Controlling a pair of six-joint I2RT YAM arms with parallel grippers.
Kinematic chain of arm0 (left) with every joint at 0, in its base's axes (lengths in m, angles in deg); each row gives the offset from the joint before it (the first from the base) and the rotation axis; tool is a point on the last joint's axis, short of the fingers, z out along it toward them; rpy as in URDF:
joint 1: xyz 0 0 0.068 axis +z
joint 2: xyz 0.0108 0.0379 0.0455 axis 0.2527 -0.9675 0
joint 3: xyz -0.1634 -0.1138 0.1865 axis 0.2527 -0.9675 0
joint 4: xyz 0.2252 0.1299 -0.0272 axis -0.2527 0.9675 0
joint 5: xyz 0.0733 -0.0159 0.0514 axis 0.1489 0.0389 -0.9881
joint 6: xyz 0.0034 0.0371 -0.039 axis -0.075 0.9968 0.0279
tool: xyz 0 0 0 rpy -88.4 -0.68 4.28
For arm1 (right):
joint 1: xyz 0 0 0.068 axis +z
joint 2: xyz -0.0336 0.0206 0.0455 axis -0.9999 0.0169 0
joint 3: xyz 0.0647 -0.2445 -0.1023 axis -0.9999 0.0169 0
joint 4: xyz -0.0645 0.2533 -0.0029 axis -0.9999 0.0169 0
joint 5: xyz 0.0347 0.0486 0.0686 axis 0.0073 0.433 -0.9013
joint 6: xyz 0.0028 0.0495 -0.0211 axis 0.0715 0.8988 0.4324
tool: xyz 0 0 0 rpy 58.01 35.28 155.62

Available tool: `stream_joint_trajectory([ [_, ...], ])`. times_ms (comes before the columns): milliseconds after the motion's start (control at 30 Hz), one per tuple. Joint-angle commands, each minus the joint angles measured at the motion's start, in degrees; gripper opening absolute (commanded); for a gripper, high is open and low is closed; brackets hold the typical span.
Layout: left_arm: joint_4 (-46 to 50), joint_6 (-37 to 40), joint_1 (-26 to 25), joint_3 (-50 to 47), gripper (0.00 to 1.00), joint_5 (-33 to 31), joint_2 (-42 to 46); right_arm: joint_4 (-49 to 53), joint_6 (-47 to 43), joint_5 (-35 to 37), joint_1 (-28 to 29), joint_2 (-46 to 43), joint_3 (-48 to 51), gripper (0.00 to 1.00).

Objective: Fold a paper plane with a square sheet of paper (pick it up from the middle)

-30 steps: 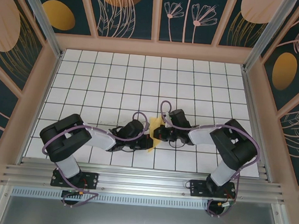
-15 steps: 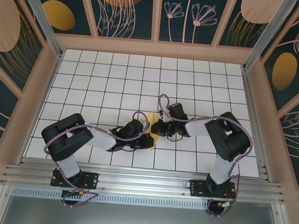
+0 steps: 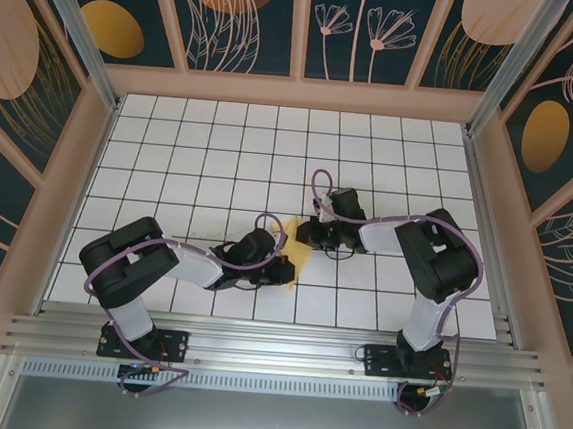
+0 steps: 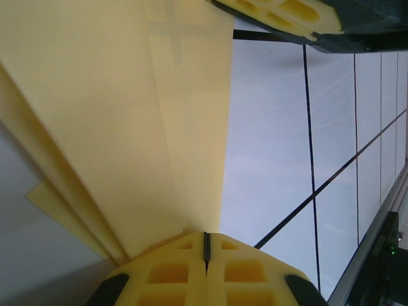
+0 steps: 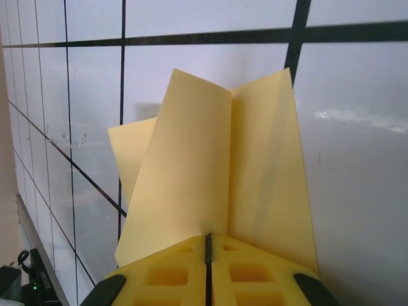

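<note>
Both the left gripper [image 4: 205, 241] and right gripper [image 5: 207, 242] clamp their jaws onto the creased paper [image 4: 115, 115].

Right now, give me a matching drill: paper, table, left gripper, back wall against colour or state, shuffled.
1. paper
2. table
3. left gripper
4. back wall

a. white tiles, dark grid lines
b. dark teal with plant prints
c. shut on the paper
d. pale yellow, creased

Pairs: 1-d, 2-a, 3-c, 4-b
</note>
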Motion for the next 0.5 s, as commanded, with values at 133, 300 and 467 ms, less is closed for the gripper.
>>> stream_joint_trajectory([
  [133,17.88,6.32,-0.27,-5.32,0.00,-1.54,-3.03,4.41,-4.60,3.82,3.07,-5.02,-1.04,0.11],
  [300,18.03,8.36,-0.27,-6.07,0.00,-0.38,-2.69,4.37,-4.54,2.65,6.13,-7.22,1.00,0.11],
  [467,17.39,9.62,-0.25,-6.97,0.00,1.03,-1.99,4.95,-4.96,3.72,6.35,-5.43,0.45,0.11],
])
